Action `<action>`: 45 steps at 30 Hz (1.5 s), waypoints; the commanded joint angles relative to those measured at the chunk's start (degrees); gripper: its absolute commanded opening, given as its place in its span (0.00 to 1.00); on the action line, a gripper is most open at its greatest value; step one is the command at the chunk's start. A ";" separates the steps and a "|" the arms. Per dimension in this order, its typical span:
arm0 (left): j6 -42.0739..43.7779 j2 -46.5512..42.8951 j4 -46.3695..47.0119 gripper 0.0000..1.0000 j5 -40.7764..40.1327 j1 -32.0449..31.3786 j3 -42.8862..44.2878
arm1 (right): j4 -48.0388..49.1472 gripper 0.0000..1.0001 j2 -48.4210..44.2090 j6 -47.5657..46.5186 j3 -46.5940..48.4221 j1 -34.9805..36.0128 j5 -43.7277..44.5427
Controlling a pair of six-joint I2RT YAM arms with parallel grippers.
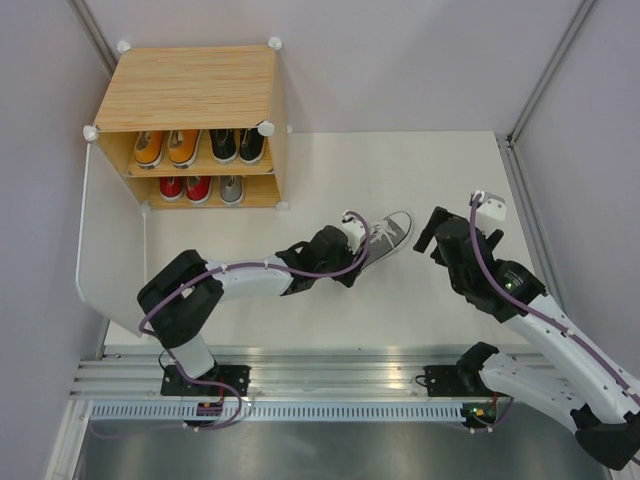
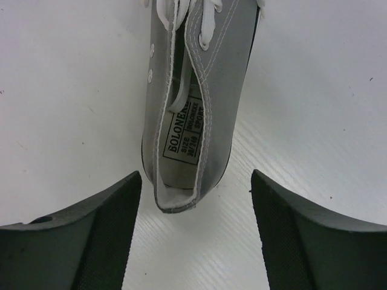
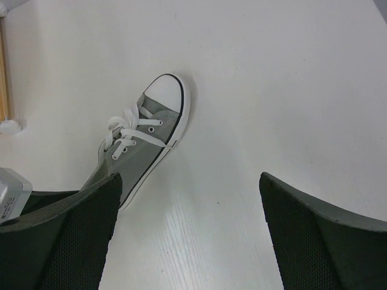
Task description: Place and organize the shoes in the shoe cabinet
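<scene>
The left jaws stand open astride the heel of the grey shoe [image 2: 193, 115]. One finger [image 2: 103, 235] sits on each side of the heel, with a strip of white counter [image 2: 66, 90] showing in both gaps, so they grip nothing. The shoe's long axis runs straight out from between these jaws, heel nearest and toe farthest.

The right jaws are spread wide and hold nothing, with only bare counter between their fingers [image 3: 314, 241]. From these jaws the same shoe lies outside the gap, past one finger, which hides its heel. Its white toe cap points away from them.

The shoe cabinet [image 1: 190, 85] stands well beyond both jaws, with the orange pair [image 1: 165, 148] and black pair [image 1: 237, 145] above its shelf.
</scene>
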 commanded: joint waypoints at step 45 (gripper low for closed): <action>-19.31 -8.26 -11.55 0.02 -20.20 -2.53 -5.50 | 6.15 0.98 -4.36 -2.63 -6.31 -0.18 2.76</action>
